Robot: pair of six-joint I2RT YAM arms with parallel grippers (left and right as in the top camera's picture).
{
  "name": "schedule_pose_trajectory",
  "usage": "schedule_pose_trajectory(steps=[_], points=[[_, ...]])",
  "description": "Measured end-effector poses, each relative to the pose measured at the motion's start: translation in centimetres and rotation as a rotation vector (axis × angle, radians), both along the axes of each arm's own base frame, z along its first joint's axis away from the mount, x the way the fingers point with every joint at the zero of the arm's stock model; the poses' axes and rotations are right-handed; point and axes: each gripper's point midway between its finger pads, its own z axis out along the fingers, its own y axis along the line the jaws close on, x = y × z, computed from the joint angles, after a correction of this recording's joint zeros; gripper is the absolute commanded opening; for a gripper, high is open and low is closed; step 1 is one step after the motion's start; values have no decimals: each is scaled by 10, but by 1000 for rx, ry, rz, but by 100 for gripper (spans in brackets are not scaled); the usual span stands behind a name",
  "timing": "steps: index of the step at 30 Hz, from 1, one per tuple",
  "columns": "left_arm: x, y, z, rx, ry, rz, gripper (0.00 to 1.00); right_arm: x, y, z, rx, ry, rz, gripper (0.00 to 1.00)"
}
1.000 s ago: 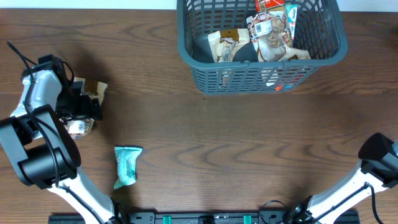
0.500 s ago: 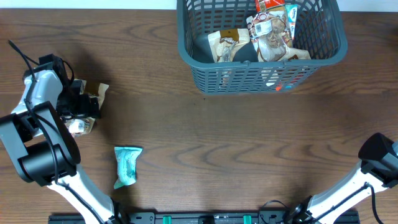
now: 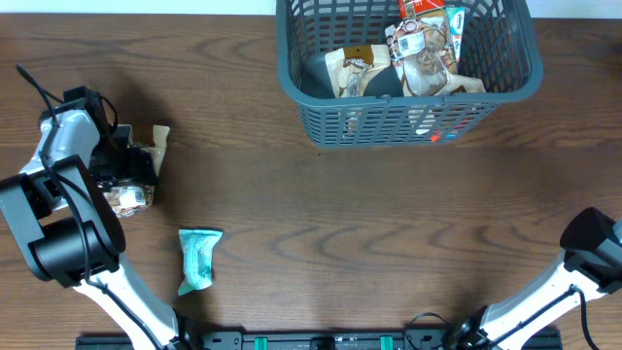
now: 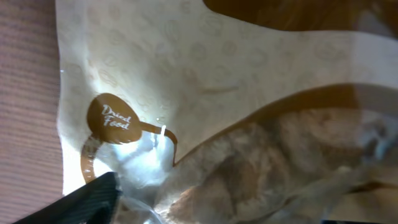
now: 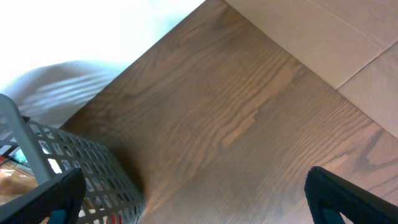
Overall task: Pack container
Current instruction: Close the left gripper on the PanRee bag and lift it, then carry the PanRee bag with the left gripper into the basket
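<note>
The container, a dark grey-blue slotted basket point(image 3: 292, 73), stands at the back of the table and holds several snack packets point(image 3: 423, 53). Its corner shows in the right wrist view point(image 5: 93, 168). My left gripper point(image 3: 129, 170) is down over a cream and brown "Dried Food" packet point(image 3: 154, 141) at the far left. The packet point(image 4: 186, 81) fills the left wrist view and lies between the spread fingers point(image 4: 221, 211). A teal packet point(image 3: 199, 258) lies flat near the front. My right gripper point(image 5: 193, 205) is open and empty, in the air to the right of the basket.
Brown cardboard point(image 5: 348, 43) lies beyond the table's edge in the right wrist view. The right arm's link point(image 3: 593, 248) sits at the front right corner. Bare wood table point(image 3: 369, 224) spreads between the packets and the basket.
My left gripper has lowered slightly, and the Dried Food packet has barely moved. The right arm and the basket have not moved.
</note>
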Motion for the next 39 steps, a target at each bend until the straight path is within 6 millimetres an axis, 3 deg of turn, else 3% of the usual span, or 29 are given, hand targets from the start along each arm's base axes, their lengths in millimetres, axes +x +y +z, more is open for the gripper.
schedule_pose_trajectory(steps=[1, 3, 7, 20, 24, 28, 30, 33, 36, 39], points=[[0, 0, 0, 0, -2, 1, 72, 0, 0, 0, 0, 0, 0, 99], [1, 0, 0, 0, -3, 6, 54, 0, 0, 0, 0, 0, 0, 99], [1, 1, 0, 4, -3, 9, 6, 0, 0, 0, 0, 0, 0, 99], [0, -7, 3, -13, 3, 56, 6, 0, 0, 0, 0, 0, 0, 99], [-5, -36, 7, -70, 51, 50, 6, 0, 0, 0, 0, 0, 0, 99], [3, -71, 20, -101, 62, 2, 6, 0, 0, 0, 0, 0, 0, 99], [15, -87, 38, -98, 19, -25, 6, 0, 0, 0, 0, 0, 0, 99], [41, -108, 87, -83, -117, -65, 6, 0, 0, 0, 0, 0, 0, 99], [64, -127, 161, -71, -322, -104, 6, 0, 0, 0, 0, 0, 0, 99], [68, -145, 237, -60, -511, -140, 6, 0, 0, 0, 0, 0, 0, 99]])
